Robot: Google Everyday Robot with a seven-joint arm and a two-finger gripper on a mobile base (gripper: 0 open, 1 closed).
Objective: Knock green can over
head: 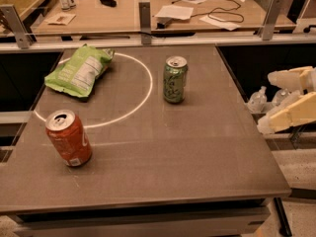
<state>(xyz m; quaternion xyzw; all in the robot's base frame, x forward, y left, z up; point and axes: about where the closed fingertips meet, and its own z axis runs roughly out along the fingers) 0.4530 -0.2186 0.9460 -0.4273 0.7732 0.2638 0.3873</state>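
Count: 2 cans, 1 bag | near left: orange-red can (68, 138) standing, smooth metal cylinder, on matte grey tabletop (197, 152) | right, beyond tabletop edge: my tool (265, 101), two pale blocky fingers spread wide, holding nothing | mid-tabletop, farther: green can (175, 80) upright, long axis vertical, silver top up, just right of white arc (148, 83) | far left: crinkly green chip bag (79, 72) lying flat.
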